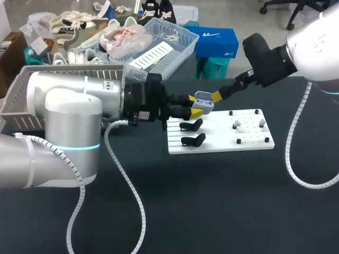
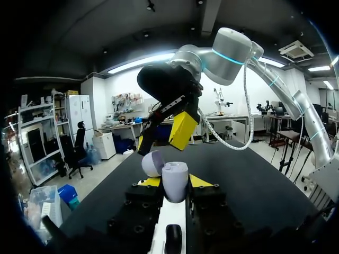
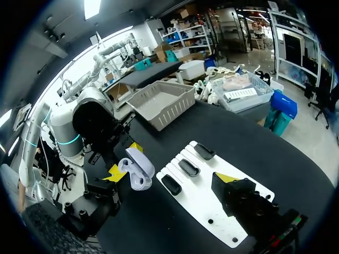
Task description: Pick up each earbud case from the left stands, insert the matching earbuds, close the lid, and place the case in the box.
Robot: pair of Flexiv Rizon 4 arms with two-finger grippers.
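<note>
A lavender earbud case [image 1: 204, 101] with its lid [image 2: 152, 163] swung open is held above the white board [image 1: 254, 143]. My left gripper [image 1: 195, 106] is shut on the case [image 2: 175, 180], a yellow tip on each side. My right gripper [image 1: 213, 97] is open wide just past the case, one yellow fingertip [image 2: 183, 129] close over the lid. In the right wrist view the case [image 3: 135, 166] sits just inside one of that gripper's [image 3: 169, 175] fingers. Black stands [image 1: 192, 125] line the board's left side; small earbuds [image 1: 237, 124] stand among pegs on its right.
A grey mesh basket [image 1: 21, 90] stands on the table behind my left arm, also visible in the right wrist view as the basket [image 3: 159, 103]. White cable loops hang from both arms over the dark tabletop [image 1: 212, 201].
</note>
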